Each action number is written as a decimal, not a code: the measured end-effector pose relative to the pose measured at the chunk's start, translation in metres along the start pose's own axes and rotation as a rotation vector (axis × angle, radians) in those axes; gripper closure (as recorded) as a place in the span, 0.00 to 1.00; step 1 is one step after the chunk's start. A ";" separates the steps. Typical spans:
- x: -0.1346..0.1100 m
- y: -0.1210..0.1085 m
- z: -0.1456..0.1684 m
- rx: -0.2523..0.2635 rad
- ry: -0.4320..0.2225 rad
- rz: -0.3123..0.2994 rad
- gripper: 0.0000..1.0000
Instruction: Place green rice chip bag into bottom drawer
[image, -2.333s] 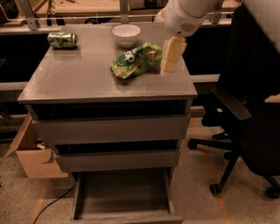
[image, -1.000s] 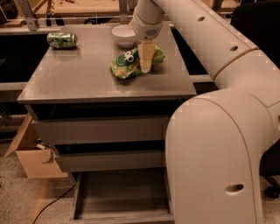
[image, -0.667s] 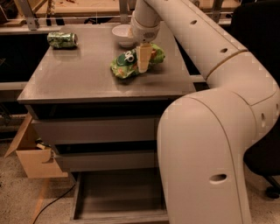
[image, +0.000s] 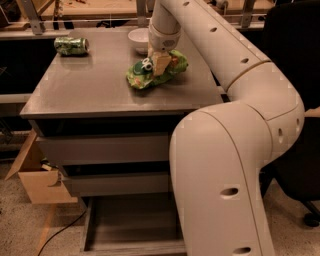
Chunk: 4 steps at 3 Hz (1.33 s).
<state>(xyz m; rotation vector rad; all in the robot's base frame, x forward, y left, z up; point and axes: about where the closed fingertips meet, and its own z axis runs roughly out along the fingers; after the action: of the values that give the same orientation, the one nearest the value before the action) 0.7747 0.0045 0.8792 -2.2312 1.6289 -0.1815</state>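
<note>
The green rice chip bag (image: 138, 77) lies on the grey cabinet top (image: 85, 85), near its right back part, in front of a white bowl. My gripper (image: 161, 63) reaches down from above and sits on the middle of the bag, touching it. The bag rests flat on the top. The bottom drawer (image: 132, 227) is pulled open at floor level below the two upper drawers, and my arm hides its right side.
A white bowl (image: 138, 38) stands just behind the bag. A green soda can (image: 71, 45) lies at the back left of the top. A cardboard box (image: 40, 182) sits on the floor at the left. A black chair (image: 295, 55) stands at the right.
My gripper has moved left and down onto the middle of the bag. My arm now fills more of the right side. The bag has not moved.
</note>
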 end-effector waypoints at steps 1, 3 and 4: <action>-0.003 0.009 -0.006 -0.020 -0.040 -0.016 0.88; -0.012 0.034 -0.022 -0.025 -0.126 0.004 1.00; -0.012 0.054 -0.049 0.027 -0.131 0.025 1.00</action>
<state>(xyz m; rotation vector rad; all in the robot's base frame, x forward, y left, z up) 0.7068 -0.0097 0.9057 -2.1531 1.5744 -0.0490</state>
